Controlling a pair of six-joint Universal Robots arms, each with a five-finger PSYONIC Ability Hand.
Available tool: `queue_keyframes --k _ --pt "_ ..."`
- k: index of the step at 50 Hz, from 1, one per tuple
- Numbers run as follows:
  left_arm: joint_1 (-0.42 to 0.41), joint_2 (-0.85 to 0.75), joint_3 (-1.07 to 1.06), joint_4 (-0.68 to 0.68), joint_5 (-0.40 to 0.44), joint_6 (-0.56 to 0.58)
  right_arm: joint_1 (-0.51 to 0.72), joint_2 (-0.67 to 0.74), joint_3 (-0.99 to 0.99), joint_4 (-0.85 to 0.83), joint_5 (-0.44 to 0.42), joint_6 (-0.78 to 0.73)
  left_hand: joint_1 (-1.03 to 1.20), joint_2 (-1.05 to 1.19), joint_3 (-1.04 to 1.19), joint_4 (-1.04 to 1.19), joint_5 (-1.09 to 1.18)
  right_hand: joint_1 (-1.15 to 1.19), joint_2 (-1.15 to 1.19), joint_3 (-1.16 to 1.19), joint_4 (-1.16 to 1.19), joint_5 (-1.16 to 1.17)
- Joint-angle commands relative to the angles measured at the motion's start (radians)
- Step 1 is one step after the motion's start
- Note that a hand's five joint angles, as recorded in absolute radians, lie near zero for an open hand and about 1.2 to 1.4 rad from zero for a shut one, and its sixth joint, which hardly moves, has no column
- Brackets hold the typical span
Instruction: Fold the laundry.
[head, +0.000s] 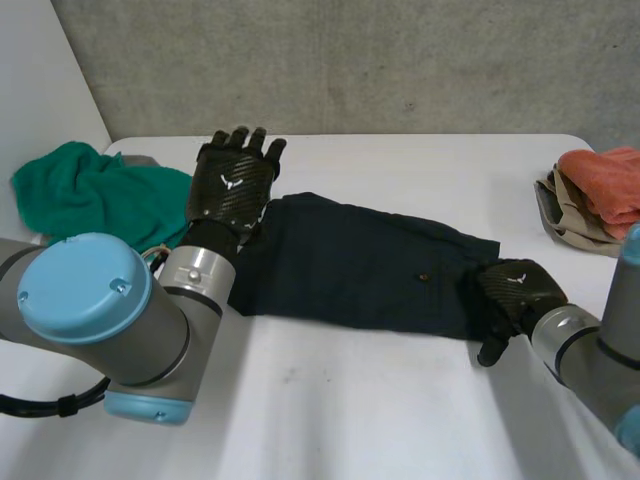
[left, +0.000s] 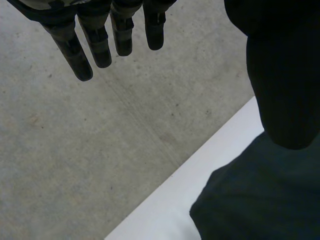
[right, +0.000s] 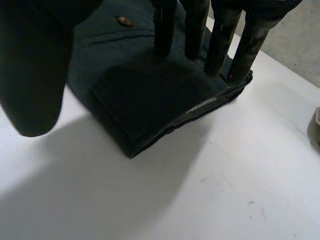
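Near left: left arm's elbow (head: 85, 290). Near right: right hand (head: 515, 290), fingers straight, pressing the right end of the dark garment (head: 370, 265), which lies across mid-table. Left hand (head: 232, 180) at the garment's far-left end, fingers spread, holding nothing. Judged: mid-fold. The next move calls for gripping one end and carrying it across. Far: green cloth (head: 90, 195) left, orange cloth (head: 605, 180) right.

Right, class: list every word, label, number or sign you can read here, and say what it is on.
No readable words or numbers.
Pale label on the hem of the dark garment: too blurred to read.
White emblem, no letters: back of left robot hand and right robot hand.
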Motion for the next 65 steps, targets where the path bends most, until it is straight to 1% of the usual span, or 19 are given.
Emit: queue_keyframes --k 1,3,14,20,25,28,35,36,39,40,44,50,51,52,54,58,59,63,65 --pt "0.001 -0.008 -0.006 -0.002 0.001 0.001 0.004 0.083 -0.009 -0.148 0.045 -0.013 -0.014 -0.031 -0.038 -0.027 -0.048 0.701 0.644 0.640 0.650 0.645" --pt "0.002 -0.008 -0.006 -0.005 0.001 0.001 0.000 0.084 -0.009 -0.174 0.049 -0.015 -0.014 -0.031 -0.038 -0.027 -0.048 1.135 1.078 1.074 1.085 1.079" --pt "0.001 0.028 -0.013 -0.037 0.001 -0.004 -0.080 0.034 0.033 -0.176 0.049 -0.128 -0.014 -0.031 -0.038 -0.027 -0.048 1.137 1.080 1.076 1.087 1.081" --pt "0.004 0.068 -0.036 -0.048 0.001 -0.006 -0.203 -0.066 0.059 -0.112 0.028 -0.337 -0.014 -0.031 -0.039 -0.028 -0.048 1.137 1.080 1.076 1.087 1.081" --pt "0.015 0.088 -0.048 -0.050 0.001 -0.010 -0.214 -0.098 0.037 -0.119 -0.014 -0.480 -0.014 -0.031 -0.039 -0.028 -0.048 1.137 1.080 1.076 1.087 1.081" --pt "0.029 0.093 -0.052 -0.050 0.001 -0.024 -0.166 -0.115 -0.002 -0.138 -0.081 -0.552 -0.014 -0.031 -0.039 -0.028 -0.048 1.137 1.080 1.076 1.087 1.081" --pt "0.042 0.104 -0.052 -0.057 -0.001 -0.059 0.098 -0.086 -0.105 -0.219 -0.276 -0.596 -0.014 -0.031 -0.038 -0.027 -0.048 1.137 1.080 1.076 1.087 1.081" --pt "0.042 0.105 -0.052 -0.060 -0.001 -0.062 0.148 -0.046 -0.123 -0.242 -0.318 -0.602 -0.014 -0.031 -0.038 -0.027 -0.048 1.137 1.080 1.076 1.087 1.081" --pt "0.051 0.116 -0.052 -0.074 -0.001 -0.072 0.231 0.041 -0.162 -0.277 -0.379 -0.609 -0.014 -0.031 -0.038 -0.027 -0.048 1.137 1.080 1.076 1.087 1.081" --pt "0.056 0.119 -0.052 -0.077 -0.001 -0.072 0.295 0.102 -0.198 -0.293 -0.403 -0.610 -0.014 -0.031 -0.038 -0.027 -0.048 1.137 1.080 1.076 1.087 1.081" --pt "0.067 0.136 -0.055 -0.097 -0.002 -0.082 0.421 0.248 -0.318 -0.294 -0.423 -0.612 -0.014 -0.031 -0.038 -0.027 -0.048 1.137 1.080 1.076 1.087 1.081" --pt "0.097 0.167 -0.071 -0.109 -0.001 -0.101 0.471 0.348 -0.430 -0.297 -0.396 -0.590 -0.014 -0.031 -0.038 -0.027 -0.048 1.137 1.080 1.076 1.087 1.081" --pt "0.102 0.168 -0.075 -0.109 -0.001 -0.102 0.472 0.348 -0.440 -0.297 -0.376 -0.575 -0.014 -0.031 -0.038 -0.027 -0.048 0.958 0.901 0.897 0.908 0.902" --pt "0.113 0.171 -0.076 -0.108 0.001 -0.101 0.475 0.347 -0.446 -0.299 -0.350 -0.549 -0.014 -0.031 -0.038 -0.027 -0.048 0.581 0.524 0.520 0.531 0.525" --pt "0.119 0.171 -0.076 -0.108 0.001 -0.101 0.478 0.338 -0.446 -0.303 -0.308 -0.499 -0.014 -0.031 -0.038 -0.027 -0.048 0.221 0.164 0.160 0.170 0.165" --pt "0.127 0.173 -0.056 -0.105 0.001 -0.099 0.474 0.276 -0.440 -0.304 -0.190 -0.289 -0.014 -0.031 -0.038 -0.027 -0.048 0.076 0.019 0.015 0.025 0.020" --pt "0.127 0.171 -0.050 -0.103 0.002 -0.098 0.471 0.231 -0.429 -0.299 -0.149 -0.188 -0.014 -0.031 -0.038 -0.027 -0.048 0.003 -0.054 -0.058 -0.048 -0.053" --pt "0.118 0.168 0.007 -0.105 -0.001 -0.098 0.455 0.100 -0.404 -0.253 -0.051 0.041 -0.014 -0.031 -0.038 -0.027 -0.048 -0.053 -0.110 -0.115 -0.104 -0.109" --pt "0.111 0.156 0.053 -0.112 -0.001 -0.099 0.434 0.065 -0.404 -0.206 -0.020 0.112 -0.014 -0.031 -0.038 -0.027 -0.048 -0.054 -0.111 -0.115 -0.104 -0.110"
